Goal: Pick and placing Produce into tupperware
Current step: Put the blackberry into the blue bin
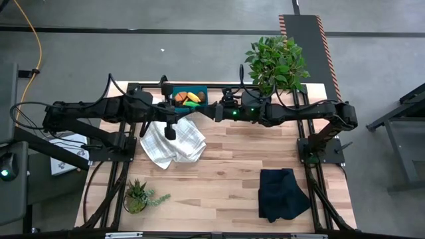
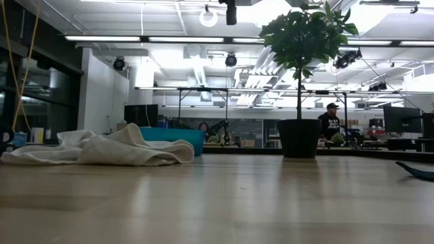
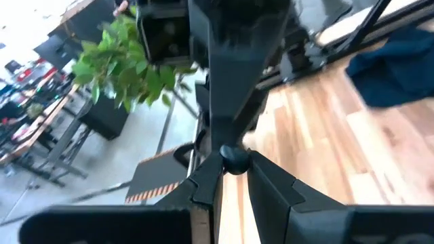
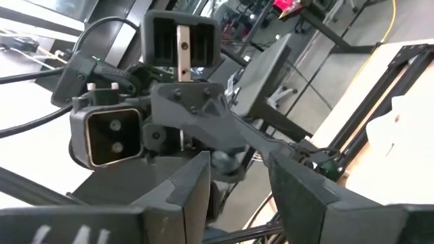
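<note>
Now the left gripper [image 3: 234, 177], fingers narrowed on a small dark berry [image 3: 235, 159], should centre over the teal box [image 1: 190, 97] before releasing; right gripper [image 4: 239, 184] waits half-open beside it, empty

wooden table [image 1: 239, 153], white cloth [image 1: 174, 141], tupperware [image 1: 199, 91], black cloth [image 1: 282, 192], potted plants [image 1: 138, 196]

An industrial lab: exposed ceiling ducts [image 2: 203, 71], strip lights, workbenches [image 2: 380, 146].

White cloth [image 1: 174, 143], black cloth [image 1: 283, 194], small plant [image 1: 137, 196], leafy bush [image 1: 277, 62].
</note>
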Controlling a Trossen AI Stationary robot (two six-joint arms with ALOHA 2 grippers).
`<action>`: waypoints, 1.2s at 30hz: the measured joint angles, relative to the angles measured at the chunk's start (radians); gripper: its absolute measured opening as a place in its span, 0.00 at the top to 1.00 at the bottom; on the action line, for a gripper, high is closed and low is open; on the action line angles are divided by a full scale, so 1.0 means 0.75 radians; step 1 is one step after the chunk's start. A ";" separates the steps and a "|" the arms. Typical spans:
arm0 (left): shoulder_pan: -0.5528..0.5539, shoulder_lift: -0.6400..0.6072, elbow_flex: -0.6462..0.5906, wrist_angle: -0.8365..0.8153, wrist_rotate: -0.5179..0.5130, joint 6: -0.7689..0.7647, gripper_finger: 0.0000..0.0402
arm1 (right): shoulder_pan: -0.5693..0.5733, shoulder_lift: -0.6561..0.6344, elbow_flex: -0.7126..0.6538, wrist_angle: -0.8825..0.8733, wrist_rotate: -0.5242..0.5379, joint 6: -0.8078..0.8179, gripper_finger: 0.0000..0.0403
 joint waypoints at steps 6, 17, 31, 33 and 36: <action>0.000 0.001 0.000 -0.111 -0.152 -0.028 0.87 | 0.000 -0.001 0.000 -0.066 0.038 -0.009 0.65; 0.296 0.002 0.000 -0.241 0.038 -0.277 0.87 | 0.074 -0.001 0.000 -0.413 -0.043 -0.012 0.65; 1.055 0.091 0.001 -0.356 0.680 -0.434 0.87 | 0.111 -0.001 0.000 -0.454 -0.031 -0.045 0.65; 1.117 0.146 0.001 -0.378 0.766 -0.466 0.87 | 0.111 -0.001 0.000 -0.455 -0.031 -0.046 0.65; 1.168 0.226 0.000 -0.401 0.853 -0.494 0.87 | 0.111 -0.001 0.000 -0.454 -0.031 -0.053 0.65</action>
